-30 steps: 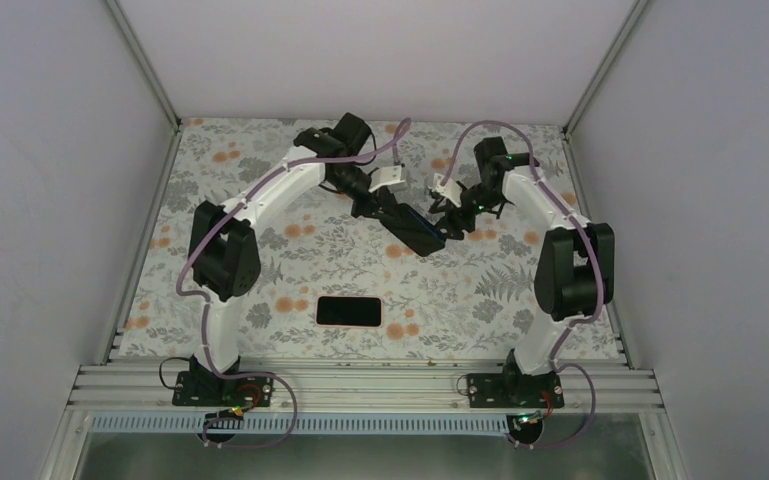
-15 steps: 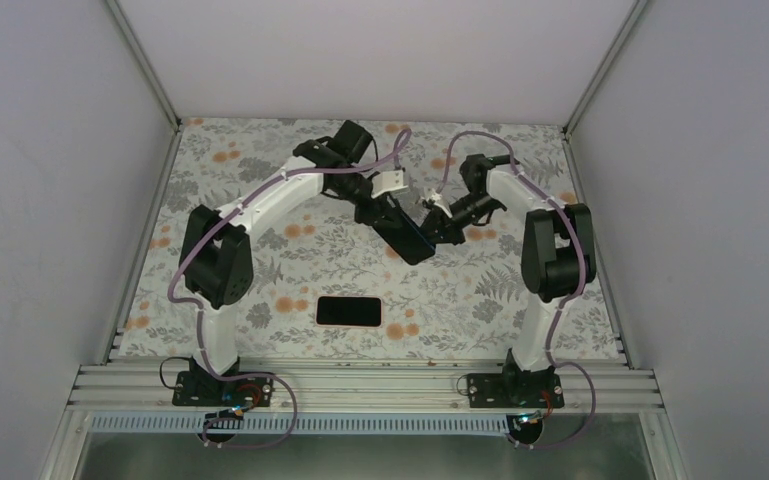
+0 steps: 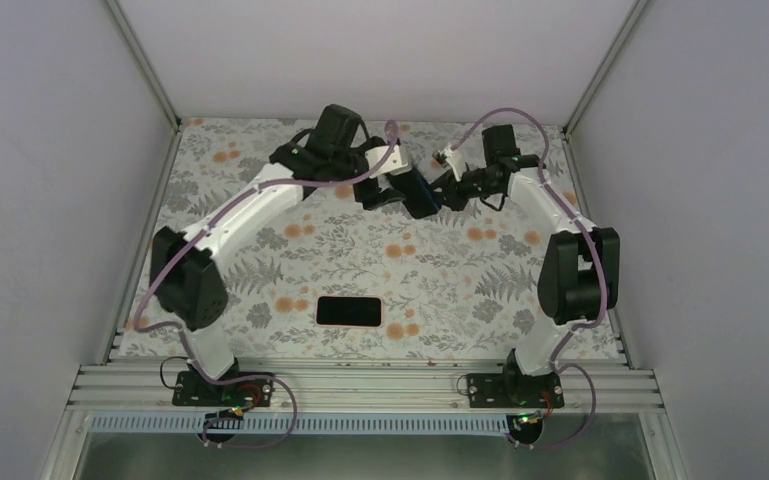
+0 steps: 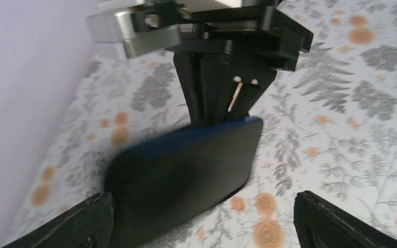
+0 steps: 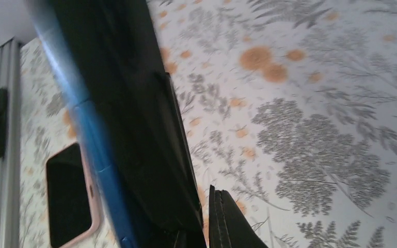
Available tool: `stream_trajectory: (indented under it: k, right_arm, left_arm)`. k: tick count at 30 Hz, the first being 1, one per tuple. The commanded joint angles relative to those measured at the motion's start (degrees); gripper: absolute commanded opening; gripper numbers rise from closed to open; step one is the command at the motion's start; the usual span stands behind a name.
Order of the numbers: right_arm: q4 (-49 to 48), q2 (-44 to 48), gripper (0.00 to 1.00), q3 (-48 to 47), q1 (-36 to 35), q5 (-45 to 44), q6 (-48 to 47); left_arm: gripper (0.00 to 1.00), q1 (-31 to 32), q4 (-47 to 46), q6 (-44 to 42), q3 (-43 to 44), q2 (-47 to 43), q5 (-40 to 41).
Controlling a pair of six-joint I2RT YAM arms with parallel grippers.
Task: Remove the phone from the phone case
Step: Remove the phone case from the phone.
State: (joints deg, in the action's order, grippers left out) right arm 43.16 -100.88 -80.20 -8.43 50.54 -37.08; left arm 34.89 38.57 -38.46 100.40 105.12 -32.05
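Risk: your right gripper point(image 4: 218, 116) is clamped on one long edge of a dark, blue-edged slab point(image 4: 186, 170) held aloft. Your left gripper point(image 4: 204, 206) stands spread wide, touching nothing, so the slab may pivot or drop. The phone point(image 5: 67, 199) sits in the phone case point(image 5: 96, 219) near the arm bases, well apart. The back wall is near; your room lies mid-table point(image 3: 260, 270).

Free approach to the phone case point(image 3: 349, 311) from above; dark slab point(image 3: 418, 192) well beyond it.

One phone case point(image 3: 349, 311), one black slab point(image 3: 418, 192), two arms point(image 3: 250, 205) point(image 3: 557, 210).
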Motion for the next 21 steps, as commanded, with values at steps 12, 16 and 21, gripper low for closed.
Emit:
stream_trajectory:
  k: [12,16,21]
  right_arm:
    - [-30.61,-4.16,0.04,-2.40,3.17,-11.55,41.64]
    - [-36.92,-1.21,0.04,2.32,2.41,-14.35,45.57]
    - [-38.35,-0.05,0.04,3.21,1.48,-14.91,46.25]
  left_arm:
    - [0.92,9.73,-49.17,14.10,-20.96,2.23,33.23]
    - [0.94,10.74,-53.31,19.87,-17.63,7.38,35.71]
    - [0.94,11.51,-50.86,22.24,-11.46,12.89,38.26]
